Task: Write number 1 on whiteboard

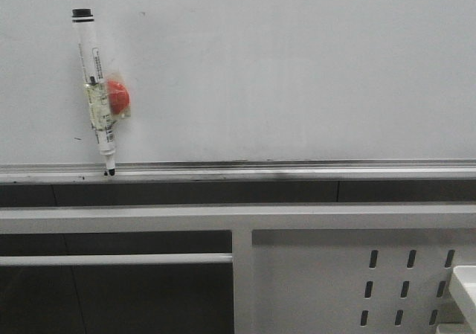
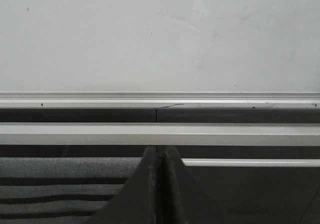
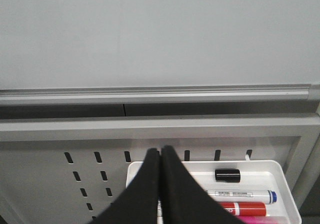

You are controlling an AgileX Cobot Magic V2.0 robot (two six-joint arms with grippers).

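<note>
The whiteboard fills the upper front view, with its silver rail along the lower edge. No number 1 stroke shows on it in any view. A white marker leans against the board at the left, tip down on the rail, with a red round piece taped to its side. My left gripper is shut and empty, below the board's rail. My right gripper is shut and empty, over a white tray. Neither gripper shows in the front view.
The tray holds a loose black cap, a blue-capped marker and a red marker. The white perforated metal frame runs below the board. The tray's corner shows at the front view's right edge.
</note>
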